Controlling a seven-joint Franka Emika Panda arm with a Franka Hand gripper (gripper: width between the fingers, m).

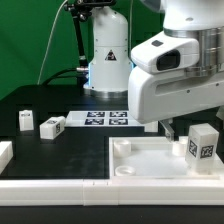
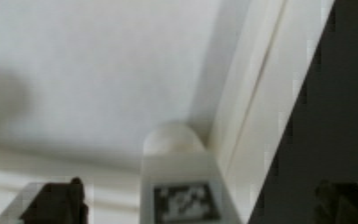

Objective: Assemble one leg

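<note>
One leg (image 1: 203, 143), a small white block with a black-and-white tag, stands upright on the large white tray-like piece (image 1: 140, 165), near its corner at the exterior view's right. In the wrist view this leg (image 2: 176, 160) lies between my two dark fingertips (image 2: 55, 200), beside the tray's raised rim (image 2: 247, 90). My gripper (image 1: 185, 126) hangs just above the leg. Its jaws are wide open, with gaps on both sides of the leg. In the wrist view the gripper (image 2: 199, 202) holds nothing. Two more legs (image 1: 25, 120) (image 1: 52, 126) lie on the black table at the left.
The marker board (image 1: 105, 118) lies flat on the table behind the tray. Another white part (image 1: 5, 152) shows at the left edge. The arm's base (image 1: 108, 55) stands at the back, in front of a green backdrop.
</note>
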